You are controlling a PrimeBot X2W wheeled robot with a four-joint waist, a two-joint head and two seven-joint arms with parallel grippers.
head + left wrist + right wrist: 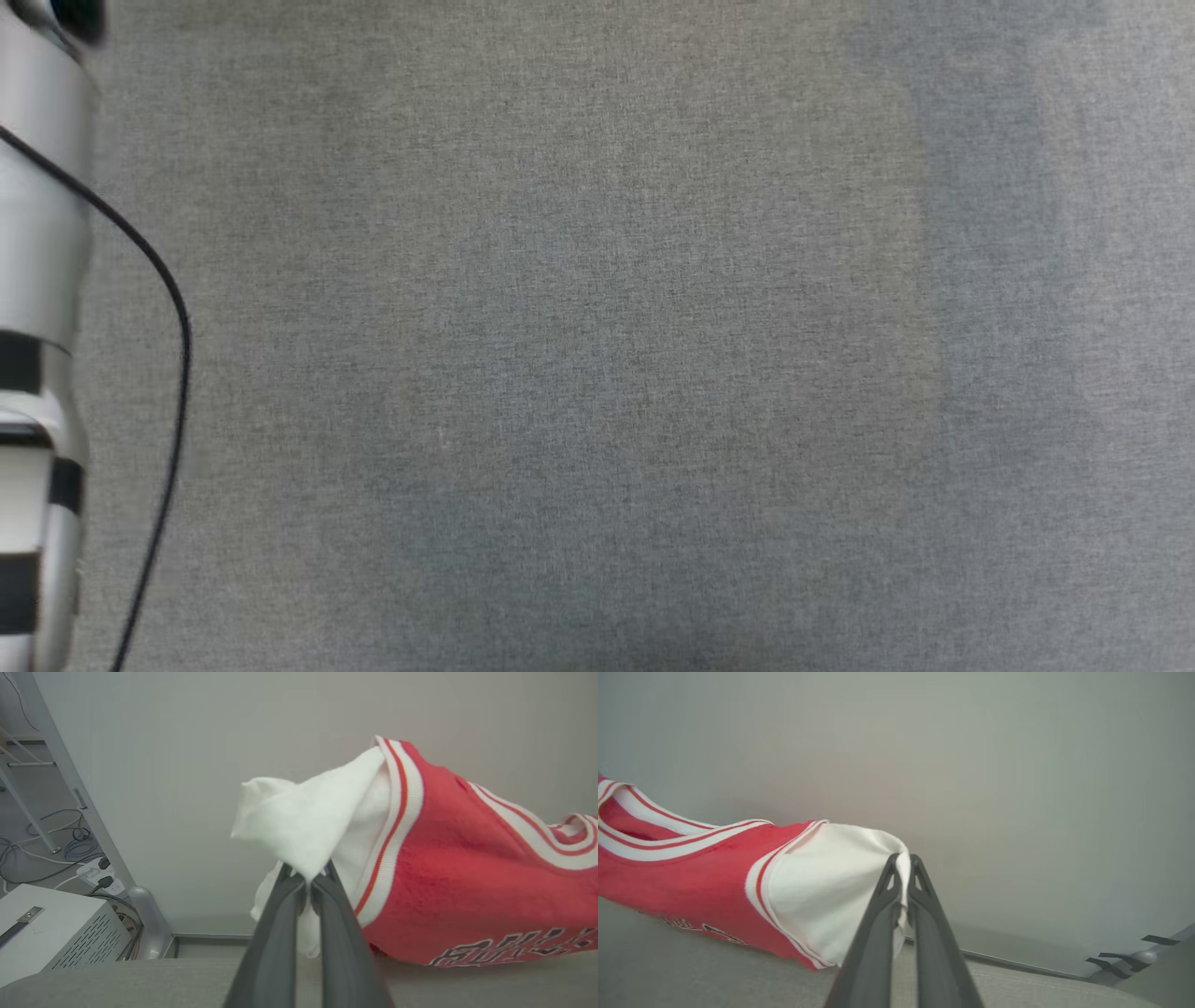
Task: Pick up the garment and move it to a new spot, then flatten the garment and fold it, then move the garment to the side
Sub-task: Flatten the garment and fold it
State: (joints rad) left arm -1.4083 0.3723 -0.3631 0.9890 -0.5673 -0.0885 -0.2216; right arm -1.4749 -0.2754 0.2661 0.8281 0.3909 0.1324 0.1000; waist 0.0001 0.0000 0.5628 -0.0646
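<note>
The garment [448, 872] is a red jersey with white sleeves and red-and-white striped trim, with black lettering low on its front. It hangs stretched above the grey table. My left gripper [308, 879] is shut on one white sleeve, which bunches over the fingertips. In the right wrist view the garment [705, 872] runs off to the left, and my right gripper [903, 863] is shut on the edge of the other white sleeve. The garment's lower part is clear of the table surface.
The head view looks down on the grey cloth-covered table [597, 373], with a pale forearm [37, 373] and a black cable [168, 373] at its left edge. Beyond the table's edge are a white metal box [56, 933], a power strip with cables [93, 872] and a grey frame leg [70, 779].
</note>
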